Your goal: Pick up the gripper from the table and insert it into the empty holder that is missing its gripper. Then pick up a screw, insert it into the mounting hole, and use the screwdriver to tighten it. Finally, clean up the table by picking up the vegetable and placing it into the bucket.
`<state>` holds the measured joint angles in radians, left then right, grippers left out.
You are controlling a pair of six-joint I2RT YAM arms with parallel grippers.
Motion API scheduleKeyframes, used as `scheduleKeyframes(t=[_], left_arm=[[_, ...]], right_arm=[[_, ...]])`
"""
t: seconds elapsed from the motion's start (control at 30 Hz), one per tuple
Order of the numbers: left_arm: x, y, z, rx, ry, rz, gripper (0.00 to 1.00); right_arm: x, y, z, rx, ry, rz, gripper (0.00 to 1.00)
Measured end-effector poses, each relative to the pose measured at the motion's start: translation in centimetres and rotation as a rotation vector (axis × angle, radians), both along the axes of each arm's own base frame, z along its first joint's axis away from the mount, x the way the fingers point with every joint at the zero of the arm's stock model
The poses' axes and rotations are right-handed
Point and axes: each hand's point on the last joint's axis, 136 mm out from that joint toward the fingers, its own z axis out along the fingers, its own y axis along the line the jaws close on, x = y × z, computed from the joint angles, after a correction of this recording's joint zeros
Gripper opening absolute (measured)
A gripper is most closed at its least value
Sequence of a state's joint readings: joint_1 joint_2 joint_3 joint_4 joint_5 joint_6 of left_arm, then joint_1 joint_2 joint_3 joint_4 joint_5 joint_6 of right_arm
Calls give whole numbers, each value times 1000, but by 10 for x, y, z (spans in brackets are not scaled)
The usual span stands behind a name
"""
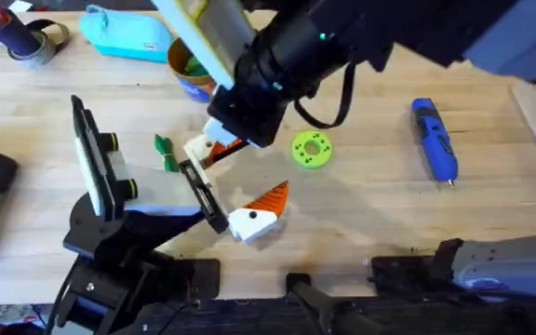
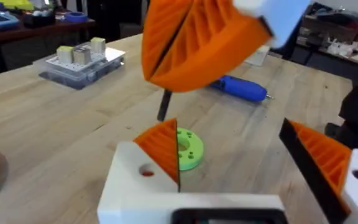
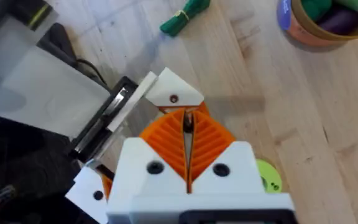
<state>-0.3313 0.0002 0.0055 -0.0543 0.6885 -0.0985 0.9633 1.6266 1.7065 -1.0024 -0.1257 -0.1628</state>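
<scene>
The gripper (image 2: 157, 158), a white block with an orange wedge, sits on the holder rail (image 1: 203, 197) at my left arm's end, its mounting hole (image 3: 174, 98) facing up. My left gripper (image 2: 229, 134) is open, its other finger (image 2: 328, 165) well apart. Just above the block, my right gripper (image 3: 188, 118) is shut on a thin dark screw (image 2: 165, 104). The blue screwdriver (image 1: 434, 140) lies on the table to the right. Left of the rail lies the dark-green vegetable (image 1: 165, 154). The orange bucket (image 1: 189, 70) stands at the back with toy pieces inside.
A lime-green disc (image 1: 311, 150) lies just right of the grippers. A light-blue pouch (image 1: 128, 35) and a tape roll (image 1: 26, 42) sit at the back left. A clear parts box (image 2: 82, 59) is at the table's right edge.
</scene>
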Motion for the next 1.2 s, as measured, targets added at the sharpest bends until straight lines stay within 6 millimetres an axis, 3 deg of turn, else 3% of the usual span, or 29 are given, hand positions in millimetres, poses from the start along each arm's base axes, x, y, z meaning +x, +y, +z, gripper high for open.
scheduleKeyframes(t=[0.47, 0.87, 1.1, 1.17, 1.2], left_arm=[[-7, -4, 0, 7, -12, -50, 990], [-8, -4, -1, 6, -7, -52, 990], [-8, -4, -1, 5, -4, -52, 990], [-8, -4, -1, 5, -4, -52, 990], [-8, -5, -1, 5, -5, -53, 990]], right_arm=[[-12, 13, -16, -26, 36, 45, 6], [-9, 19, -37, -67, 60, 64, 6], [-8, 21, -38, -66, 61, 66, 6], [-8, 21, -38, -66, 61, 68, 75], [-8, 21, -38, -66, 62, 68, 211]])
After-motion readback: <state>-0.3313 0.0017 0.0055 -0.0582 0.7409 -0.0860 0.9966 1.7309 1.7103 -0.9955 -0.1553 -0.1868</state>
